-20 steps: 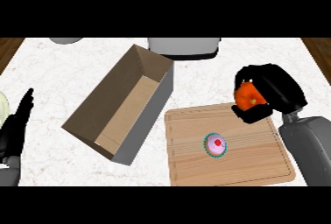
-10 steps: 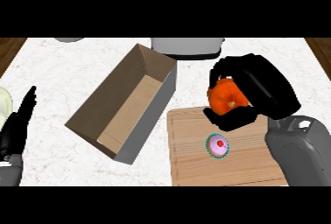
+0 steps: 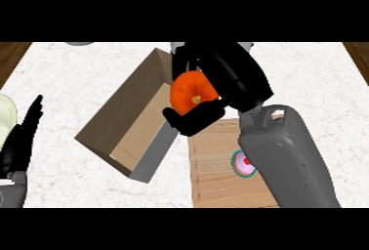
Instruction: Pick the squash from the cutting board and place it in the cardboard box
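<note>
My right hand is curled round the orange squash, thumb under it and fingers over its top. It holds the squash in the air over the right wall of the open cardboard box, whose long body lies slanted on the counter. The wooden cutting board lies below, partly hidden by my grey right forearm. My left hand rests at the left edge with its fingers straight and nothing in it.
A small pink and teal cupcake sits on the board beside my forearm. A pale round object shows at the far left edge. A grey appliance peeks out at the back behind my hand.
My right hand has lifted the squash off the board and carried it up and left, from the board's far corner to above the box's right wall. The left hand has stayed put.
</note>
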`<state>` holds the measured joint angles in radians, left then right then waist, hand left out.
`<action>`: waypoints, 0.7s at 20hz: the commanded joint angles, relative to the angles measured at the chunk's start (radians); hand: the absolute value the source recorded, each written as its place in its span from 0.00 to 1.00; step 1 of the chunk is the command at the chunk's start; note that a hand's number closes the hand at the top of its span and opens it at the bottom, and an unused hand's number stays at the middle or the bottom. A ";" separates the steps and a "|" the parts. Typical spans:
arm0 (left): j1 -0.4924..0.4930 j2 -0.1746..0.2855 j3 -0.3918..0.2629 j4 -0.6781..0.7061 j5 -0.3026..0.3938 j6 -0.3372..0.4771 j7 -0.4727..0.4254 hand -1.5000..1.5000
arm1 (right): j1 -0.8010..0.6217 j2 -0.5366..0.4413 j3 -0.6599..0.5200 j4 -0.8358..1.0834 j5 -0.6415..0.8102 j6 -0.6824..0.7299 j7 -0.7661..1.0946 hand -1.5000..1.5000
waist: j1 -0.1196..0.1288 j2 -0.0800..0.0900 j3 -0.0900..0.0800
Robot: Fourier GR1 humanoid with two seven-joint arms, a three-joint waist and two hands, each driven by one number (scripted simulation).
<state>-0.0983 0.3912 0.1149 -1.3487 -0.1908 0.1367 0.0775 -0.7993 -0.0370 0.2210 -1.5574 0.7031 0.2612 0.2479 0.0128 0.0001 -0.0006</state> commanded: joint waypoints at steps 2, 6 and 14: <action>-0.037 -0.014 0.006 0.054 0.004 -0.013 -0.029 0.50 | -0.140 0.036 0.029 0.225 -0.102 -0.125 0.078 1.00 | 0.011 0.005 0.000; -0.019 -0.021 -0.005 0.023 -0.007 -0.019 -0.020 0.50 | -0.287 0.036 0.072 0.431 -0.191 -0.228 0.087 1.00 | 0.025 0.006 0.000; -0.118 -0.014 -0.009 0.084 -0.026 -0.035 -0.013 0.50 | -0.467 0.037 0.270 0.756 -0.373 -0.466 0.066 1.00 | 0.054 0.015 -0.002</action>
<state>-0.1692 0.3672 0.1022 -1.3003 -0.2219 0.1263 0.0684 -1.1701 -0.0013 0.4239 -0.9487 0.4082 -0.1193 0.3210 0.0544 0.0114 -0.0016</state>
